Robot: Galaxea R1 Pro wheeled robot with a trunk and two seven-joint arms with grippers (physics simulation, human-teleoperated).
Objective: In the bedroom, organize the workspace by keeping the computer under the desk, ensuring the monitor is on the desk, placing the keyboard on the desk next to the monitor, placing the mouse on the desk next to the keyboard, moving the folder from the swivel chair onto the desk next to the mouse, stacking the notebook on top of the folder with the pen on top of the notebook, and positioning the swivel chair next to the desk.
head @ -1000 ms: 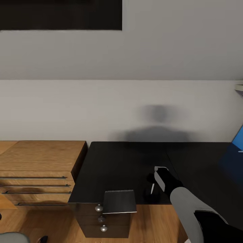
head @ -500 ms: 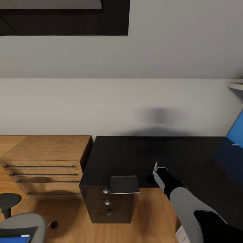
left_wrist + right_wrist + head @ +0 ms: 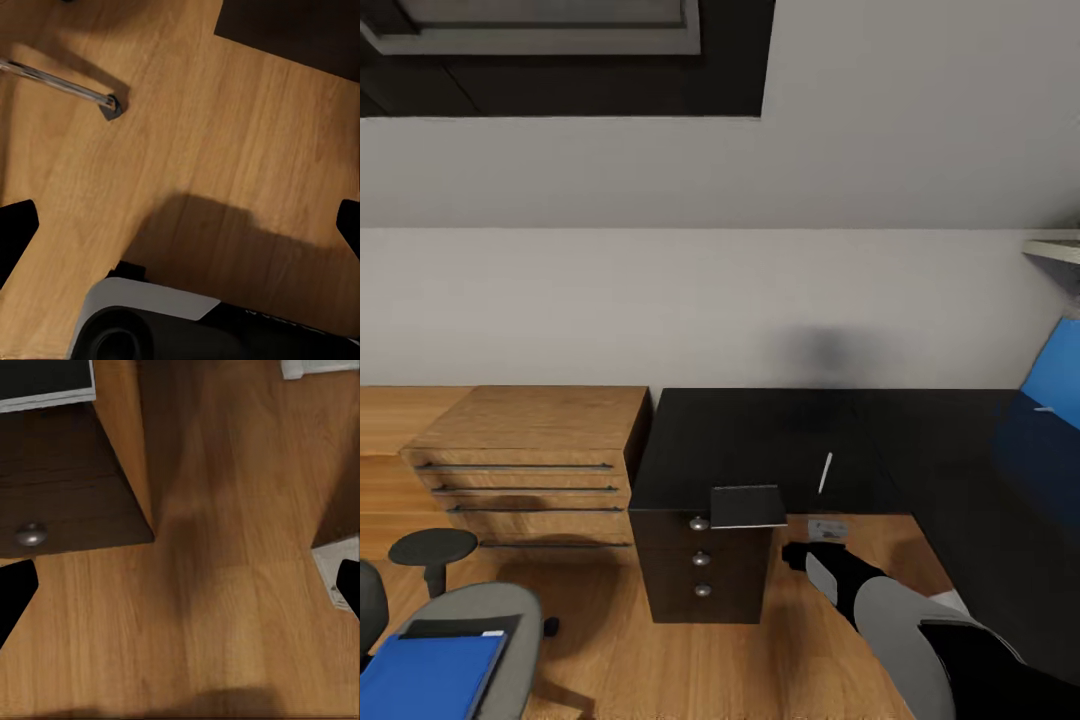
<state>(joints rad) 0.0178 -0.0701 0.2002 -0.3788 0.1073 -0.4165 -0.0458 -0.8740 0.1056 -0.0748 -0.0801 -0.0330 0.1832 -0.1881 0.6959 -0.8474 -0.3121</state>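
Well apart: pen (image 3: 825, 473), right jaws (image 3: 812, 552)

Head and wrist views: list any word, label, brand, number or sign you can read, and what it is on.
No text can be read in any view.
The folder on the chair carries a small white label, too small to read.
The pale thing on the floor in the right wrist view has faint marks, too blurred to read.
The notebook, the pen and the desk show no lettering.
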